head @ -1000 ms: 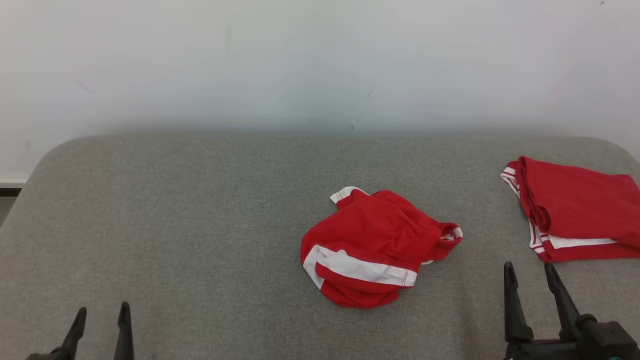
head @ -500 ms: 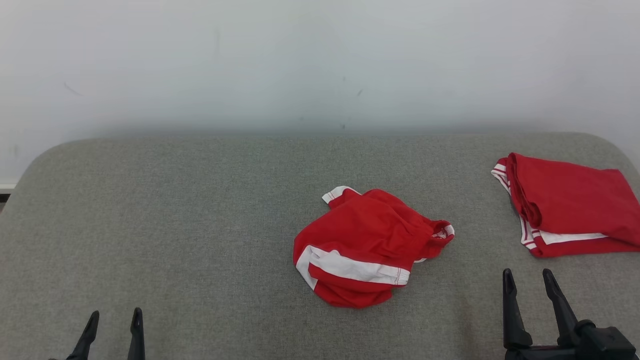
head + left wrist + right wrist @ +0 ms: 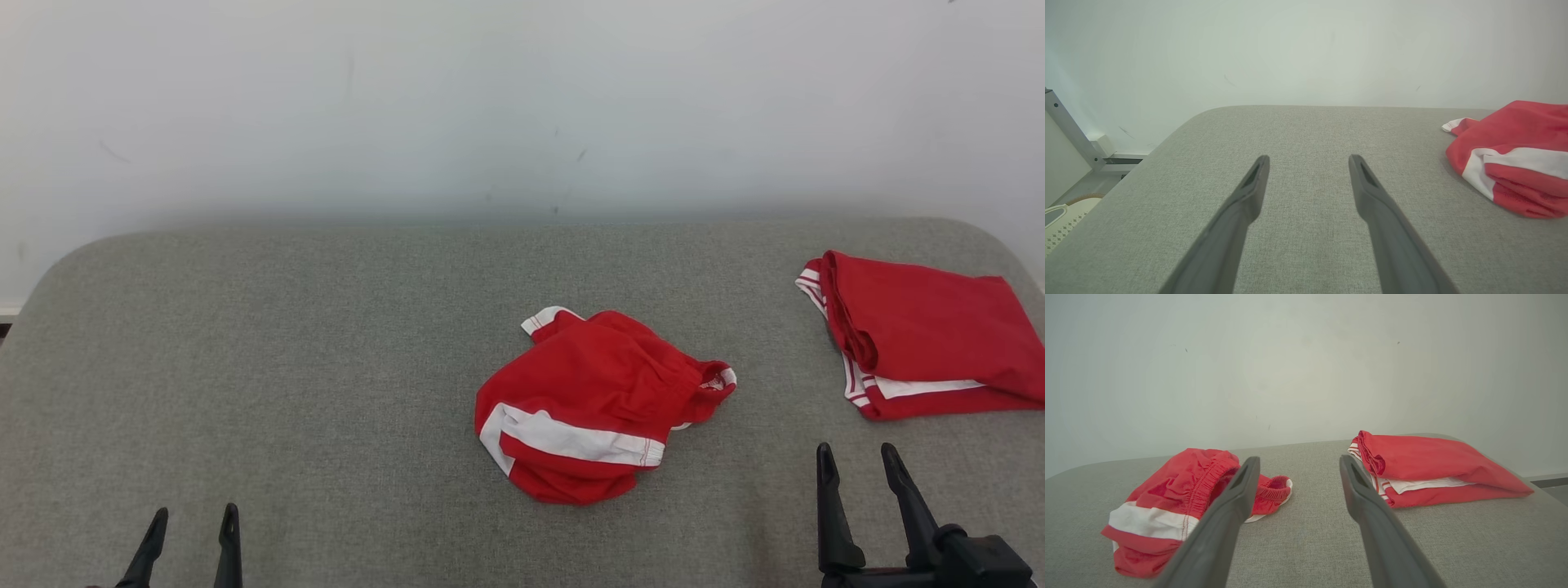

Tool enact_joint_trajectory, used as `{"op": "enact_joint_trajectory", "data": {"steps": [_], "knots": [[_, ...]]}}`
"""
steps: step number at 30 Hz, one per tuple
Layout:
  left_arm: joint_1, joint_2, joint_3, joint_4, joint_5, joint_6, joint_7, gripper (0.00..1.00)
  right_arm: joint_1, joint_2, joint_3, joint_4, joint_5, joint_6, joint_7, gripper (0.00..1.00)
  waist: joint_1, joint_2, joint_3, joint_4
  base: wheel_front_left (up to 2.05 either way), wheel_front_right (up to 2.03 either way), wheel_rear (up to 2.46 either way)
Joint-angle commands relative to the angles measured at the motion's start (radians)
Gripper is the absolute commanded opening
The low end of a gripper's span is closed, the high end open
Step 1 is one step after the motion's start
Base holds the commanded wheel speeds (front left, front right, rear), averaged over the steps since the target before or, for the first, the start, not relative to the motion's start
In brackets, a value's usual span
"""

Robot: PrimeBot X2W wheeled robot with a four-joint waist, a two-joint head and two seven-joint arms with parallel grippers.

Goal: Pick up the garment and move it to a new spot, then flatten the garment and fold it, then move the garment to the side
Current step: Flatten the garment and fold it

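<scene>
A crumpled red garment point(image 3: 592, 400) with white stripes lies in a heap near the middle of the grey padded table point(image 3: 286, 351). It shows at the right edge of the left wrist view point(image 3: 1515, 159) and at the lower left of the right wrist view point(image 3: 1175, 502). My left gripper point(image 3: 192, 517) stands open at the lower left, well away from the garment, with nothing between its fingers point(image 3: 1308, 159). At the lower right my right gripper point(image 3: 855, 457) is open too and empty point(image 3: 1298, 461), a short way to the right of the heap.
A second red garment point(image 3: 918, 335), folded, lies at the table's far right edge point(image 3: 1433, 469). A white wall point(image 3: 522, 106) rises behind the table. Off the table's left end I see a metal frame point(image 3: 1069, 130) and a pale basket point(image 3: 1061, 220).
The head camera has shifted, so the whole picture slid a little left. Both grippers sit slightly lower in view and remain open. The garments lie as before.
</scene>
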Motion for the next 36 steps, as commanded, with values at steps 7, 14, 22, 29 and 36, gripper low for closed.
{"op": "enact_joint_trajectory", "data": {"steps": [7, 14, 22, 29, 36], "knots": [[-0.003, 0.005, -0.006, -0.013, 0.005, 0.008, 0.002, 1.00, 0.003, 0.000, 0.000, 0.005, 0.011, 0.001, -0.001, 1.00, 0.0000, 0.0000, -0.002, -0.002, 0.00, 0.00, 0.00], [0.000, 0.007, -0.008, -0.019, 0.003, 0.013, 0.005, 1.00, 0.003, 0.000, 0.004, 0.008, 0.012, 0.001, -0.001, 1.00, 0.0000, 0.0000, -0.004, -0.003, 0.00, 0.00, 0.00], [0.000, 0.000, -0.002, -0.029, 0.003, 0.022, 0.003, 1.00, 0.007, 0.000, 0.026, 0.020, 0.010, 0.001, -0.001, 1.00, 0.0000, 0.0000, -0.005, 0.003, 0.00, 0.00, 0.00], [-0.021, -0.014, -0.010, -0.029, 0.012, 0.015, 0.000, 1.00, -0.049, -0.008, 0.138, 0.122, 0.005, 0.001, 0.007, 1.00, 0.0000, 0.0000, 0.005, 0.044, 0.00, 0.00, 0.00], [-0.043, -0.029, -0.020, -0.013, 0.015, 0.004, 0.000, 1.00, -0.182, -0.034, 0.246, 0.336, 0.044, 0.001, 0.038, 1.00, 0.0000, 0.0000, 0.023, 0.095, 0.00, 0.00, 0.00]]}}
